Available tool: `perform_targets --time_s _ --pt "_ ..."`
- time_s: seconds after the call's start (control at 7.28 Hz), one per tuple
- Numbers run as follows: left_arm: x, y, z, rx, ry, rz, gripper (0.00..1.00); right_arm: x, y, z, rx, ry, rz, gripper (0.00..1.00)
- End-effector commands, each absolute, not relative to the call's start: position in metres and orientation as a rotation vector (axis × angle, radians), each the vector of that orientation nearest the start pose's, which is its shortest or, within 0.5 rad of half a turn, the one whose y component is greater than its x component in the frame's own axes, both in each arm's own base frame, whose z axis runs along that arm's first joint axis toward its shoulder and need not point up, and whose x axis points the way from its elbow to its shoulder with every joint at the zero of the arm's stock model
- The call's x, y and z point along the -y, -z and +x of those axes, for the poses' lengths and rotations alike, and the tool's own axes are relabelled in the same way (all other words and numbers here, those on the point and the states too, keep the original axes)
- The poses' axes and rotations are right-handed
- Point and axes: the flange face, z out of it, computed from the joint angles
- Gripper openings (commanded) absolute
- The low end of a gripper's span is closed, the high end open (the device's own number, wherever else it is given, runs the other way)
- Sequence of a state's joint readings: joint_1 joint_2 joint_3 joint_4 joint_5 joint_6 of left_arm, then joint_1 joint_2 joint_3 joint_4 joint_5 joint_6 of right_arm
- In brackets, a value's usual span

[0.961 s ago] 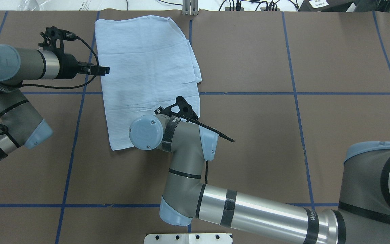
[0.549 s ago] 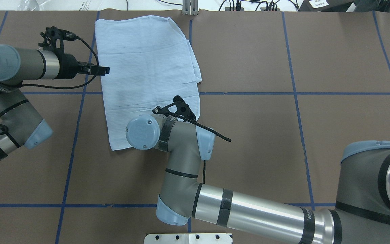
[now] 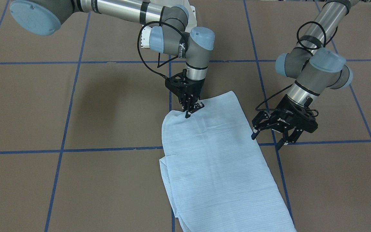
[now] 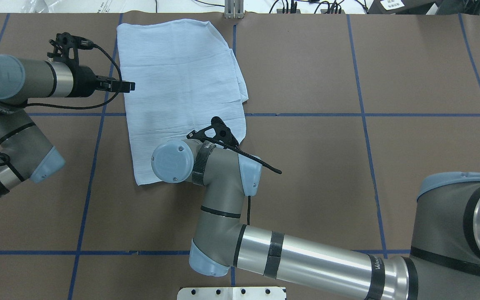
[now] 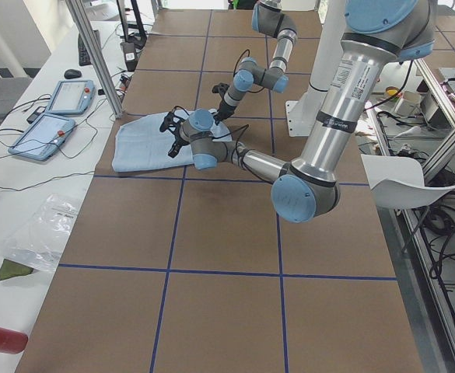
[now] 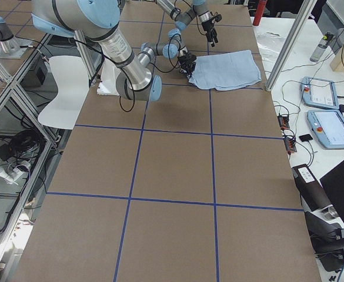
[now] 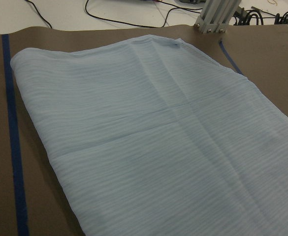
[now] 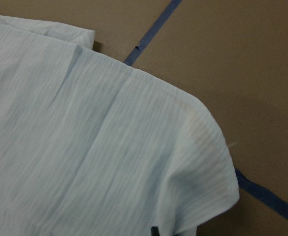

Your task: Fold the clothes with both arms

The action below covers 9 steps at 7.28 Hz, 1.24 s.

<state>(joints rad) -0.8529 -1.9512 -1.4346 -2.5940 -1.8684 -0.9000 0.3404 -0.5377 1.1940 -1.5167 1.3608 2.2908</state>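
The light-blue striped shirt lies folded into a long rectangle on the brown table, also seen from overhead. My right gripper points down at the shirt's near corner, fingers closed on the cloth. The right wrist view shows that corner bunched and raised. In the overhead view the right wrist hides this gripper. My left gripper is open and empty, just off the shirt's left edge; it also shows in the overhead view. The left wrist view shows the flat shirt.
Blue tape lines grid the table. An aluminium post and cables stand at the far edge by the shirt. The white base plate is at the near edge. Two control tablets lie on a side table.
My right wrist has shifted slightly to the left over the shirt's near end. The left arm and the rest of the shirt have not moved.
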Motion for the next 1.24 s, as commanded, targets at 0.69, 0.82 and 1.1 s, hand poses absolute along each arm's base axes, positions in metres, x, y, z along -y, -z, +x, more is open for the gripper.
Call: perform_targets --time_s 0.69,0.82,1.1 --pt "0.420 -0.420 0.378 -1.163 0.145 0.529 1.00 0.419 -0.139 -0.704 0.807 -1.092 0.063 0.00" --pt "0.395 -0.415 0.411 -1.177 0.161 0.498 1.00 0.419 -0.146 -0.704 0.801 -1.092 0.064 0.00" --pt "0.385 -0.408 0.427 -1.194 0.220 0.416 0.84 0.419 -0.147 -0.704 0.800 -1.093 0.066 0.00"
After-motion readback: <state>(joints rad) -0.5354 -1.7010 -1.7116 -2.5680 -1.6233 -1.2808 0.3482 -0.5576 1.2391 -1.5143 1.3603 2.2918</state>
